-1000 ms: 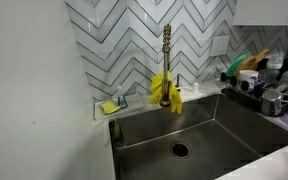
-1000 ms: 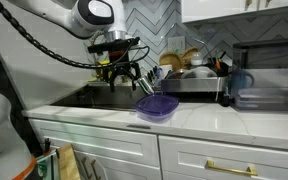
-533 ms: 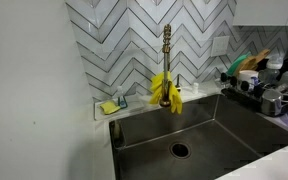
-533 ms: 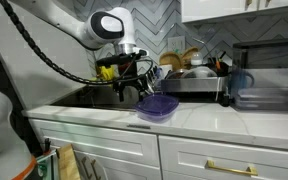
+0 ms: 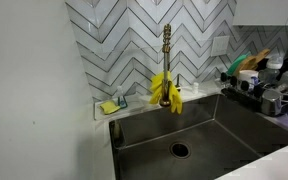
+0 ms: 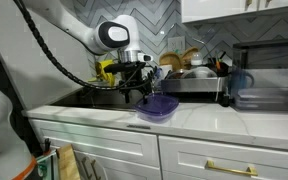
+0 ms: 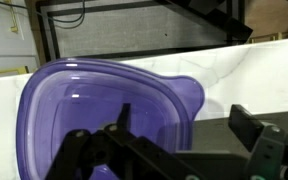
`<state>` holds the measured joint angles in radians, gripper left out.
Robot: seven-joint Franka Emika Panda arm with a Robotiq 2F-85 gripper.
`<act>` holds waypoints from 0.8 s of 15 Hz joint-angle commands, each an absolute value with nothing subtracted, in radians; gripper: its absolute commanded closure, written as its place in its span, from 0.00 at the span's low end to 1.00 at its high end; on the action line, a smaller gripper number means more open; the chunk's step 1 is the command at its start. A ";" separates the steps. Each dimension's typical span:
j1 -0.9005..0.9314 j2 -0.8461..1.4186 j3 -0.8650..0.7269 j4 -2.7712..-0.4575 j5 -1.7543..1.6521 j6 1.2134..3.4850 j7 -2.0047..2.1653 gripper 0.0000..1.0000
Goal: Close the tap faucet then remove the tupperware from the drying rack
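Note:
The brass tap faucet (image 5: 167,50) stands behind the sink, and no water shows running from it. The tupperware (image 6: 159,106) looks translucent purple and sits on the white counter, outside the drying rack (image 6: 191,84). The rack also shows in an exterior view (image 5: 246,92). My gripper (image 6: 143,92) is open and hangs just above the tupperware's left rim. In the wrist view the tupperware (image 7: 84,105) fills the left side, and its right edge lies between my gripper's (image 7: 184,125) spread fingers. Whether the fingers touch it cannot be told.
Yellow rubber gloves (image 5: 165,90) hang over the faucet's base. The steel sink (image 5: 199,135) lies below, with a sponge holder (image 5: 112,105) at its back left. The rack holds dishes and a metal pot (image 5: 274,101). A dark appliance (image 6: 266,88) stands right of the rack.
My arm has swung right from above the sink area and come down over the tupperware on the counter. The gripper stays open. The faucet and sink look unchanged.

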<state>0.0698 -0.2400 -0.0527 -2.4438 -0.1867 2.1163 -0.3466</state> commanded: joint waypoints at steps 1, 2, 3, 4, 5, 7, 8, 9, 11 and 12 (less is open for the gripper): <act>0.061 -0.218 -0.037 -2.437 -0.174 2.172 -0.344 0.07; 0.059 -0.214 -0.035 -2.437 -0.180 2.183 -0.340 0.21; 0.059 -0.211 -0.035 -2.436 -0.174 2.191 -0.343 0.30; 0.059 -0.212 -0.034 -2.438 -0.174 2.201 -0.344 0.39; 0.059 -0.210 -0.034 -2.438 -0.175 2.207 -0.343 0.47; 0.058 -0.207 -0.034 -2.438 -0.172 2.215 -0.345 0.63; 0.058 -0.207 -0.034 -2.439 -0.172 2.220 -0.344 0.53; 0.058 -0.207 -0.035 -2.438 -0.170 2.223 -0.345 0.44; 0.058 -0.207 -0.035 -2.438 -0.168 2.227 -0.347 0.48; 0.058 -0.207 -0.036 -2.437 -0.166 2.228 -0.348 0.56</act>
